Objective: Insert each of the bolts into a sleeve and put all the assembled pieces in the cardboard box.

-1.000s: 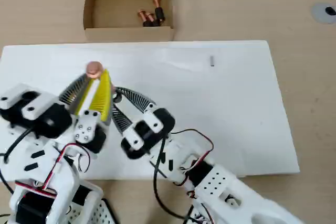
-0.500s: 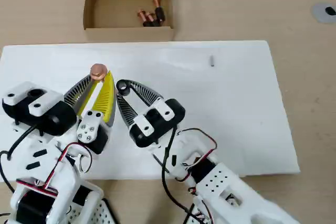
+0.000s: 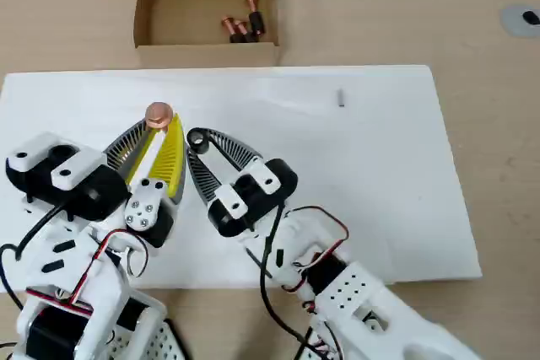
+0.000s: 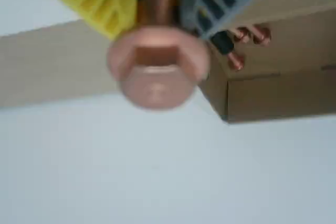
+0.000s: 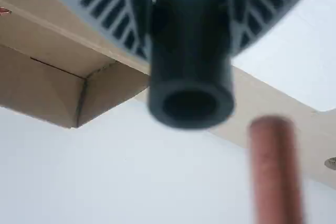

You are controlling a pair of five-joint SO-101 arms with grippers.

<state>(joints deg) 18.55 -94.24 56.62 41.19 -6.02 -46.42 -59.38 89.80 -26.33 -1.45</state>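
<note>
The bolt [image 3: 158, 115] is held by the left arm [image 3: 80, 187]. Its jaws are closed narrowly on the copper shank near the flanged head, so part of the shank is left free for insertion. The sleeve [image 3: 196, 138] is clamped across its body between the jaws of the right arm [image 3: 253, 196]. This leaves its open bore unobstructed, as the right wrist view shows. In that view the bolt's shank [image 5: 275, 171] is seen just beside the sleeve's mouth [image 5: 190, 103] and not inside it. From above, the two parts are close together but apart, and both are held over the white sheet [image 3: 354, 174] that is spread on the bench [image 3: 498, 124].

The step in hand is judged to be the lining-up of shank and bore, with the insertion not yet made. One part is carried by each arm, so each can be steered toward the other. A slight misalignment is the likely fault, as the shank would be pushed against the sleeve's rim.

The cardboard box [image 3: 143, 14] is placed beyond the sheet, well apart from both arms. A few assembled pieces [image 3: 240, 25] are already lying in it, so the task is judged to be partly done.
</note>
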